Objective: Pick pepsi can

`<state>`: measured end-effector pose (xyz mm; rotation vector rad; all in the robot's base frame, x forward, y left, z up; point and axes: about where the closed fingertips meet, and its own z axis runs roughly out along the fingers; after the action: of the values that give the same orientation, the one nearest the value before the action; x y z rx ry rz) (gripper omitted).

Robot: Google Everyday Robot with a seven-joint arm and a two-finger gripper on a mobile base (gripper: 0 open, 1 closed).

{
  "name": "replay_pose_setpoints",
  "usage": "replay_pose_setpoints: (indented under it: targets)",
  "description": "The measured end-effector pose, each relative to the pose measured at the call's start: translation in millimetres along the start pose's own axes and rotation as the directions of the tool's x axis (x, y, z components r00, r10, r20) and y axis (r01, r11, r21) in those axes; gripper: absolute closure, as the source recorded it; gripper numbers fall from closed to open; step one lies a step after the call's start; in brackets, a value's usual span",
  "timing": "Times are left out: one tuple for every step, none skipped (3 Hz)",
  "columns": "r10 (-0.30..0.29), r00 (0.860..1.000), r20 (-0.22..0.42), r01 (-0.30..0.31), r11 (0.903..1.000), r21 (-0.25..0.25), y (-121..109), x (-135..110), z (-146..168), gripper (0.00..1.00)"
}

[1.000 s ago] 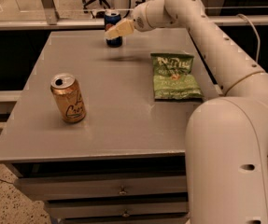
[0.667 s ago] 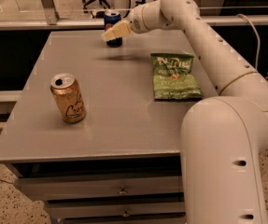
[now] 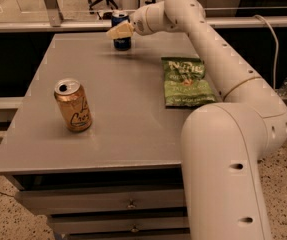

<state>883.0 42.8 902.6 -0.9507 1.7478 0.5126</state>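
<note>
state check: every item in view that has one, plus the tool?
pepsi can: upright, at the far edge of the table, upper part hidden behind the tool.
tool: at the pepsi can's upper half.
orange-gold can: upright, near left, untouched.
green chip bag: lying flat, face up.
drawers: shut.

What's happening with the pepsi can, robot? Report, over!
Tool at far end of table, right at the pepsi can. Can upright on the table. Orange LaCroix can and green chip bag sit apart, nothing blocking.
</note>
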Motion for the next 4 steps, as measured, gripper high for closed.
replay_pose_setpoints:
  targets:
    - [0.007, 1.0, 0.004, -0.007, 0.9999, 0.011, -3.1, 1.0, 2.4, 0.47]
    - [0.017, 1.0, 0.024, -0.017, 0.9998, 0.009, -2.1, -0.2, -2.8, 0.79]
    - [0.041, 0.992, 0.118, -0.038, 0.999, -0.023, 8.7, -17.7, -41.4, 1.0]
    - [0.071, 0.977, 0.201, -0.063, 0.997, -0.044, 26.4, -35.8, -84.9, 1.0]
